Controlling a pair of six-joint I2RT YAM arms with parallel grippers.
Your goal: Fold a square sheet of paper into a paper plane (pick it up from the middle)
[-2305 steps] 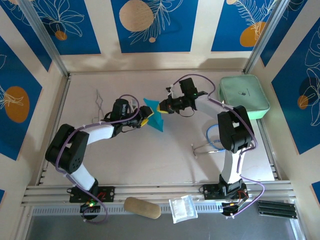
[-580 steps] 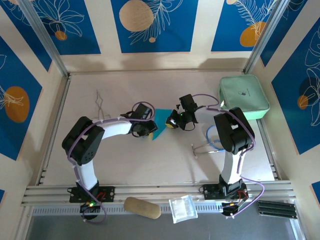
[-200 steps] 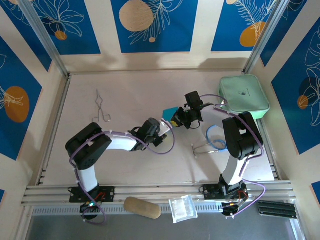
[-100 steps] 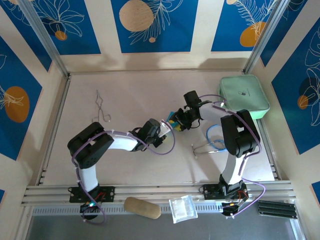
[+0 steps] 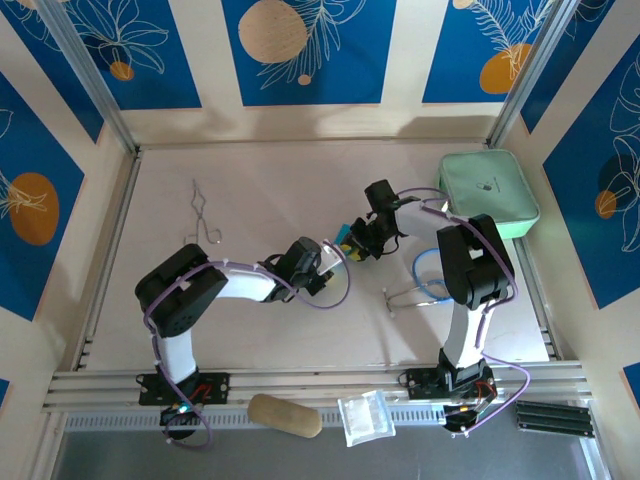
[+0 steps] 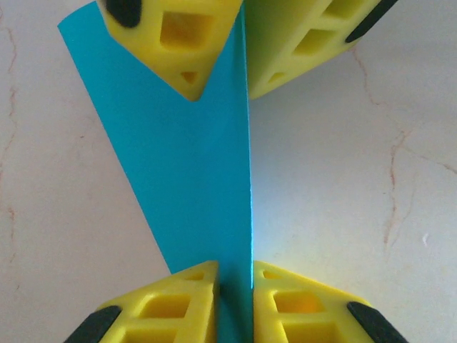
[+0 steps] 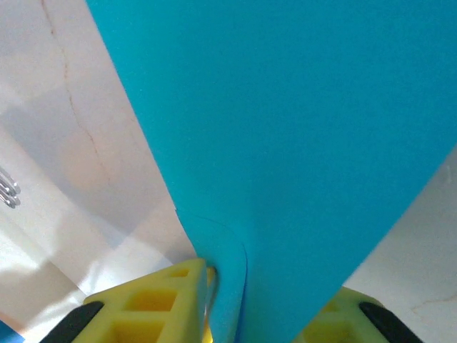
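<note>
The left end effector (image 6: pixel 235 277) is slightly open around the blue paper (image 6: pixel 189 164), bracketing the narrow end right at its folded edge. The crease stands in line with the fingers. One flap fans out to the side over the desk (image 6: pixel 357 186).

Straight ahead, at the paper's wider end, the right end effector (image 6: pixel 223 86) straddles the same crease. One finger lies across the sheet's face and a sliver of blue shows between the two. I cannot tell whether it truly pinches or only brackets the fold.

Bracketed at both ends like this, the paper spans the gap between them. This is probably so the crease can be sharpened or the next wing fold lined up.

Well beyond the right end effector, a green pouch (image 5: pixel 488 192) sits clear of the work.
</note>
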